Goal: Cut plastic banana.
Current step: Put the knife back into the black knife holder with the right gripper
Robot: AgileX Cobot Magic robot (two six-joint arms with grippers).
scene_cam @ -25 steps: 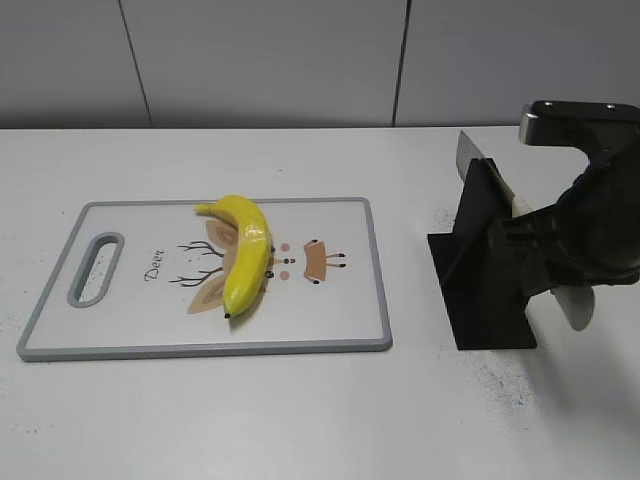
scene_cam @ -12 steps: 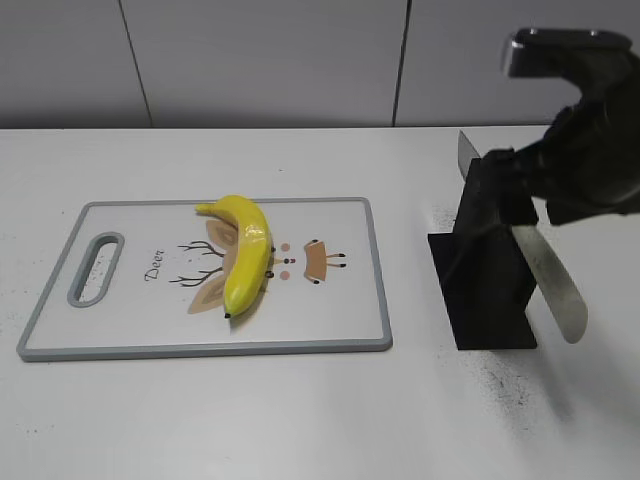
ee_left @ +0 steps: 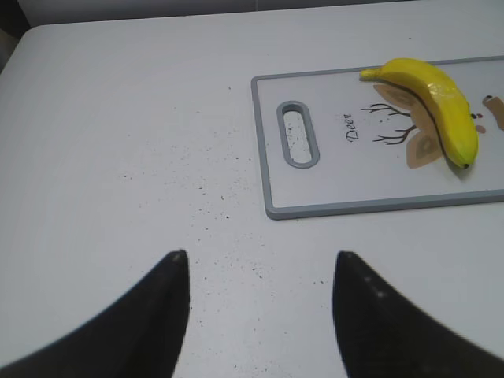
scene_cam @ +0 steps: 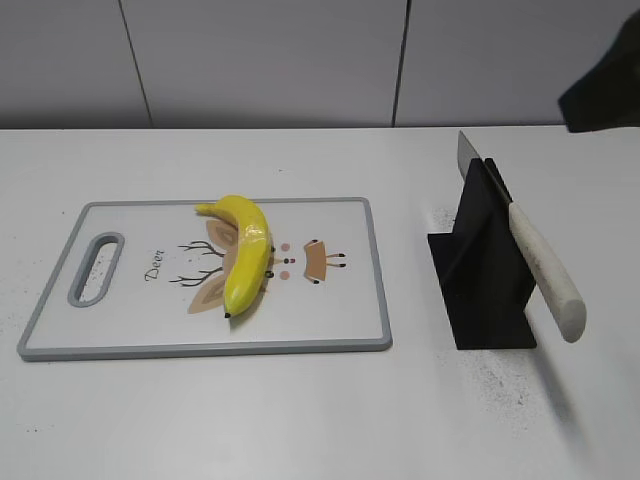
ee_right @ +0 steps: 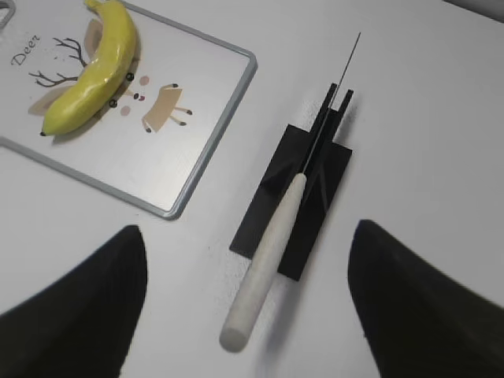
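The cutting board [scene_cam: 330,300] carries the one readable word here: "Deer", in slanted dark script beside its grey slotted handle [scene_cam: 96,268], next to a cartoon deer face with antlers and tan ears. No other writing shows on the knife, the stand or the bench.

The left hand [ee_left: 260,315] hovers above bare white bench [scene_cam: 250,410], its two dark fingers [ee_left: 153,319] spread wide with nothing between them and touching nothing. The right hand [ee_right: 248,303] is likewise spread wide and empty; its dark fingers [ee_right: 417,299] frame the lower corners of the right wrist view, with the knife below and between them but clear of both. In the exterior view only a dark piece of the right arm [scene_cam: 605,85] shows at the upper right edge.

The plastic banana [scene_cam: 243,254] lies flat on the cutting board, over the printed deer, stem toward the far edge and dark tip toward the near edge, curving to the right. Neither hand is close to it.

Well to the right of the board, a black stand [scene_cam: 482,262] sits on the bench. The knife [scene_cam: 530,255] rests in its slot, blade edge-on and pointing away and up, its pale cream handle [ee_right: 264,264] sloping down toward the near right and jutting past the stand's base. Fine dark specks are scattered over the bench around the stand and left of the board.
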